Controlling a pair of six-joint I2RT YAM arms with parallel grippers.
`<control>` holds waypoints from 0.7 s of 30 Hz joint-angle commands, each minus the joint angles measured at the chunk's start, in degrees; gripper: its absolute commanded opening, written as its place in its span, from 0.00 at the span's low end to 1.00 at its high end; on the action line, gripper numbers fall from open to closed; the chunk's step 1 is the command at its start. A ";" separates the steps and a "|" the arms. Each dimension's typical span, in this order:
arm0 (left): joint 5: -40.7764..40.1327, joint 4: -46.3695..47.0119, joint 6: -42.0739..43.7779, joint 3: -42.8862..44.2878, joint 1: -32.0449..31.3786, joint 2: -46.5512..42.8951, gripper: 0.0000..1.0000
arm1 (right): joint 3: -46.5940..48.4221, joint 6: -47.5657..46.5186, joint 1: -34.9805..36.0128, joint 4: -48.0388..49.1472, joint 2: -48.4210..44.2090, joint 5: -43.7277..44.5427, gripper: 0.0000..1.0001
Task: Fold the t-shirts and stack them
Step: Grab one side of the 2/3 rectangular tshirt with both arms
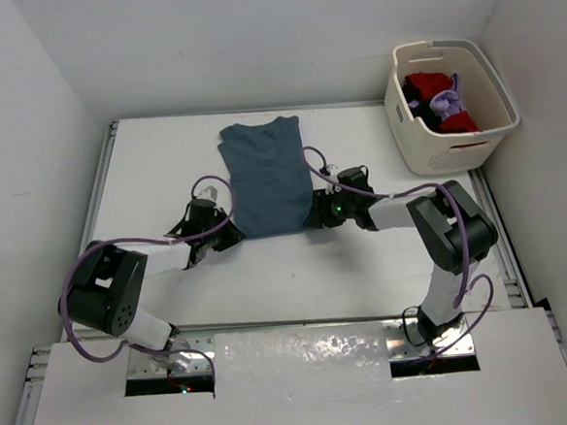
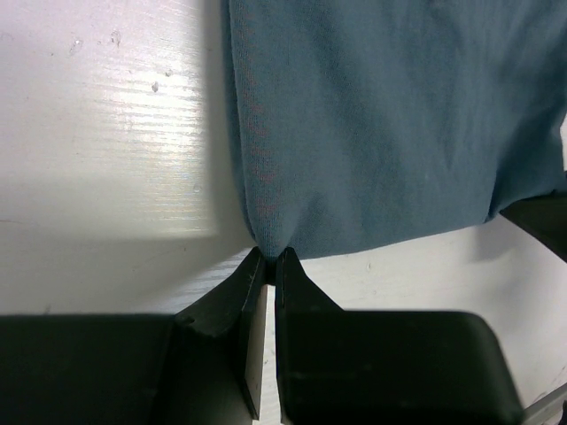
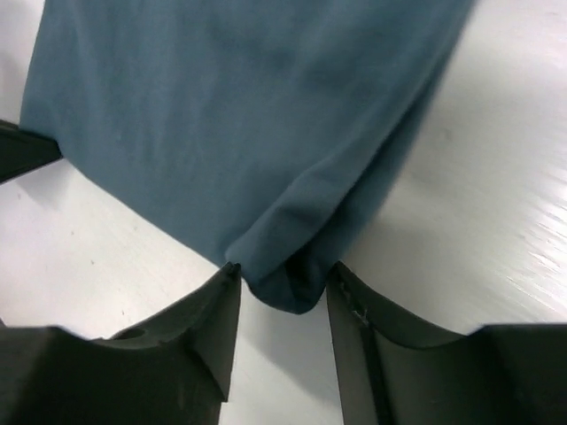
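one view, overhead, shows the basket [image 1: 440,150] apart from the teal shirt [image 1: 267,180].

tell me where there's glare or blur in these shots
left wrist view: bright glare on the white table beside the teal shirt; right wrist view: shirt's upper right edge is smeared, streaky sheen on the table; top external view: mottled glare on the near panel

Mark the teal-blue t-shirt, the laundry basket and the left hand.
teal-blue t-shirt [image 1: 267,180]: top view, middle of the cloth.
laundry basket [image 1: 440,149]: top view, near outer wall.
left hand [image 2: 272,255]: left wrist view, between fingertips pinching the t-shirt's corner.
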 commanded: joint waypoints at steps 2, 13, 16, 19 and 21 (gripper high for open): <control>-0.11 2.21 0.94 1.33 -0.60 -0.50 0.00 | 1.78 -1.66 0.77 0.50 1.66 -0.26 0.26; 1.82 -0.60 0.15 -0.51 -0.69 -3.83 0.00 | -5.58 -1.57 0.86 -1.17 -7.55 1.24 0.00; 3.84 -2.80 -0.29 -2.62 -1.30 -9.18 0.00 | -9.36 -1.31 2.00 -2.48 -12.64 -0.87 0.00; 4.47 -7.45 -0.12 -3.68 -2.79 -15.24 0.00 | -12.71 -1.05 4.28 -5.11 -18.79 -0.96 0.00; 3.85 -11.57 0.06 -3.50 -4.20 -18.85 0.00 | -14.03 -0.78 4.46 -6.70 -21.88 -0.78 0.00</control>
